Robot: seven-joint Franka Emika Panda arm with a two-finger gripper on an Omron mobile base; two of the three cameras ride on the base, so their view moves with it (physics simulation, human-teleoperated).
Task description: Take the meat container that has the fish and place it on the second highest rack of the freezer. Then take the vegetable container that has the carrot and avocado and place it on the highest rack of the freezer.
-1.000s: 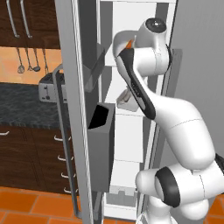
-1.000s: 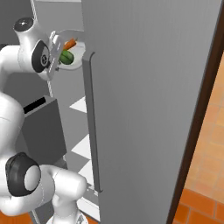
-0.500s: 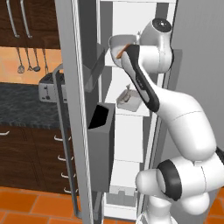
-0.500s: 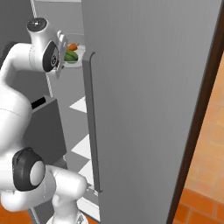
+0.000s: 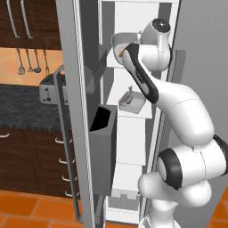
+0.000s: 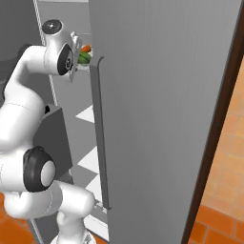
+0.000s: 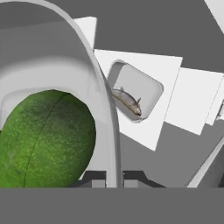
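Counted: two containers, one with one fish (image 7: 127,101), the other with one avocado (image 7: 46,139) and one carrot (image 6: 86,48); one toaster (image 5: 48,88); four hanging utensils (image 5: 32,62).

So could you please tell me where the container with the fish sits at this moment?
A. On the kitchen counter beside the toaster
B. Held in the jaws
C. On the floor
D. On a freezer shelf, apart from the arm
D. The fish container rests on a white shelf of the freezer, while the jaws pinch the rim of the vegetable container that holds the avocado.
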